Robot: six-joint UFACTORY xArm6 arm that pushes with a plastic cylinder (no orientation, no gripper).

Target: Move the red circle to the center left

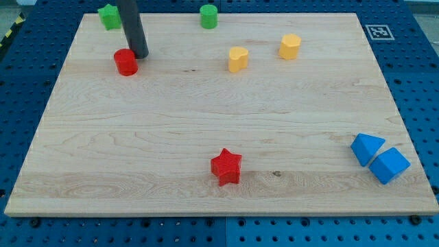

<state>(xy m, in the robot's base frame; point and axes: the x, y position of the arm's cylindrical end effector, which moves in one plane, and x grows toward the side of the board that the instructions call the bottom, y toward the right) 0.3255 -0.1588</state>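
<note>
The red circle [125,62] sits on the wooden surface [206,123] in the far left part, close to the left edge. My tip [140,55] stands just beside it on its right and slightly farther back, touching or nearly touching its rim; which of the two cannot be told. The arm carries no pincer, only the dark rod, so nothing is grasped.

Beyond the circle, at the far edge, a green block of star-like shape [108,16] lies partly behind the rod, and a green cylinder [208,16] stands farther right along the same edge. Two yellow blocks, one heart-like [238,59] and one roughly hexagonal [290,46], lie right of the tip, well apart from the circle. A red star [226,167] rests near the front edge at the middle. Two blue blocks [379,158] touch each other at the near right.

Nearer than the circle, along the left side, the surface is bare wood. Being round, the circle shows no long axis or heading.
</note>
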